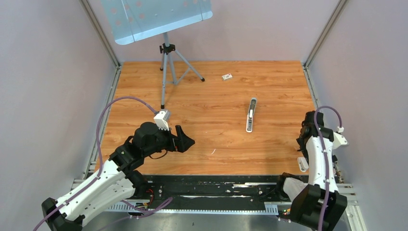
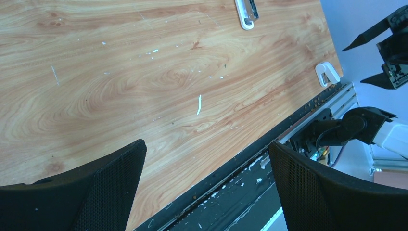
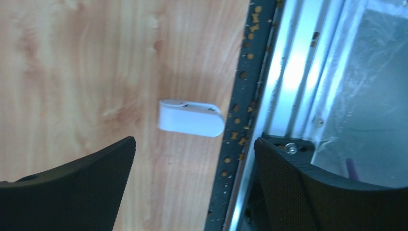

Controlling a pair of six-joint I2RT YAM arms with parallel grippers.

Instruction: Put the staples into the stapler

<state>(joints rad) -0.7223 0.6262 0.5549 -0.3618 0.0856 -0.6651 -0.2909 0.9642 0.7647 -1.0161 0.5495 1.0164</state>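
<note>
The stapler (image 1: pixel 251 114), a long grey and white bar, lies flat right of the table's middle; its near end shows at the top of the left wrist view (image 2: pixel 246 12). No staples show in any view. My left gripper (image 1: pixel 185 139) (image 2: pixel 206 149) hangs open over the near left of the table, with nothing between its fingers. My right gripper (image 1: pixel 303 144) (image 3: pixel 195 142) stands open at the table's right edge, above a small white rounded piece (image 3: pixel 191 118) (image 1: pixel 302 164) that it does not touch.
A small white printed box (image 1: pixel 226 76) lies at the back of the table. A tripod (image 1: pixel 166 72) holding a tilted panel stands at the back left. A thin white sliver (image 1: pixel 212 151) (image 2: pixel 199 104) lies near the front edge. A black rail (image 1: pixel 216 185) runs along the near side.
</note>
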